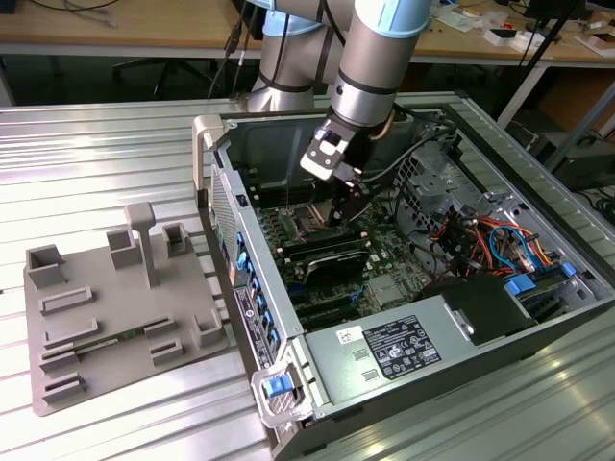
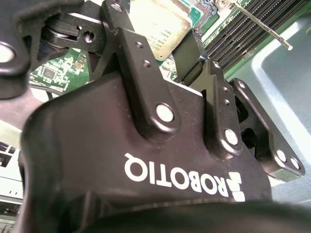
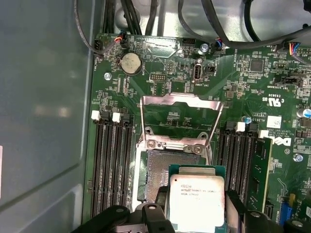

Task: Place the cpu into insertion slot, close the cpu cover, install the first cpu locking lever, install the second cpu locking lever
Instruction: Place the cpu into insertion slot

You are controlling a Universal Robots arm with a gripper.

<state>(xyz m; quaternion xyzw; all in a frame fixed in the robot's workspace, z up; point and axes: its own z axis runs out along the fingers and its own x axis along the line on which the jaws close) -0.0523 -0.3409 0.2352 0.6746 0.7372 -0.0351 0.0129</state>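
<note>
My gripper (image 1: 343,209) hangs inside the open computer case (image 1: 223,182), over the green board. It is shut on the cpu (image 3: 196,200), a flat square chip with a silver face, held by its edges between the black fingers (image 3: 149,222). In the second wrist view the cpu (image 2: 156,23) also sits between the fingers (image 2: 122,34). The insertion slot (image 3: 163,167) lies just beyond the chip, which overlaps part of it. The cpu cover (image 3: 181,100), a thin silver frame, stands raised behind the slot. A thin metal lever (image 2: 257,22) sticks up beside the memory slots.
Long black memory slots (image 3: 110,165) flank the socket on both sides (image 3: 243,165). Cables (image 3: 146,19) run along the board's far edge, near a coin battery (image 3: 130,62). The power supply (image 1: 404,346) fills the case's near end. A grey fixture plate (image 1: 115,307) lies on the table at the exterior view's left.
</note>
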